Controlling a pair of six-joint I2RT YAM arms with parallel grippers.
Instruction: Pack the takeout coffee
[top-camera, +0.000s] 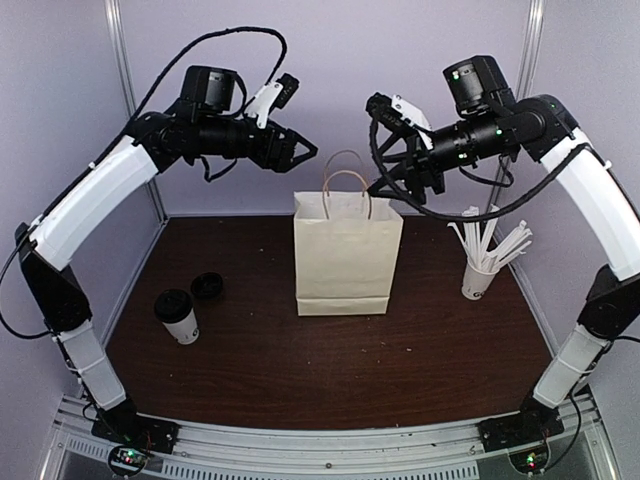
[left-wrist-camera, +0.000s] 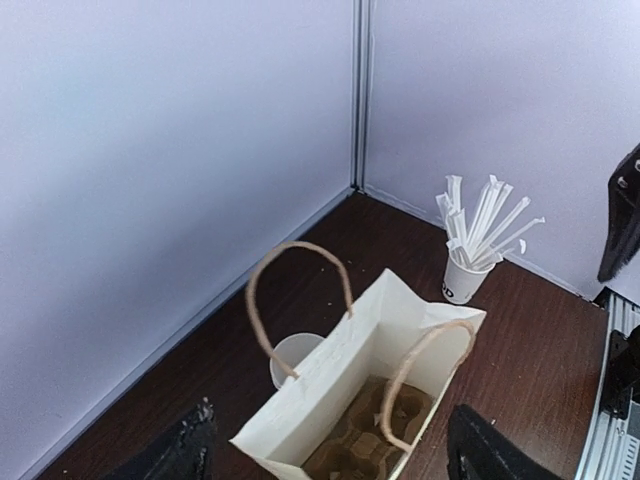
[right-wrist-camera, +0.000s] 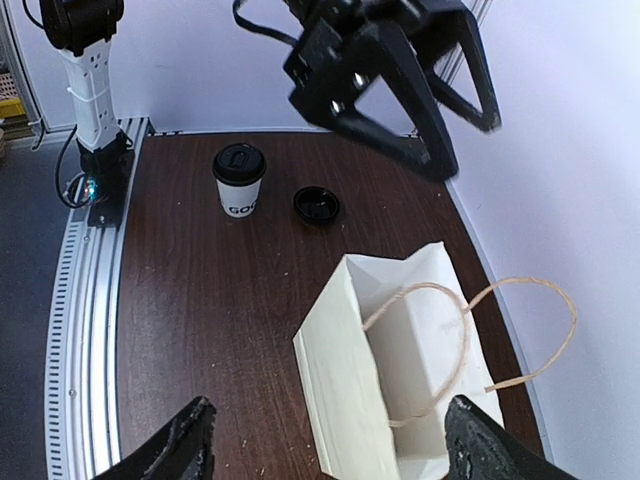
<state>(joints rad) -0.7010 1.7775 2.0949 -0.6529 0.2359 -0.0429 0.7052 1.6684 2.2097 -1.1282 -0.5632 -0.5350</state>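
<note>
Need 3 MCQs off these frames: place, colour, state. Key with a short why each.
1. Where is the lidded coffee cup? A) on the table, left of the paper bag B) inside the bag C) far right corner
2. The loose lid on the table is: A) white B) brown C) black
3. The end effectors are: A) both shut on bag handles B) both open, empty C) left shut on a cup
Key: 1 A, it stands on wood beside the bag; 2 C, plainly black; 3 B, left end effector and right end effector spread, nothing held.
</note>
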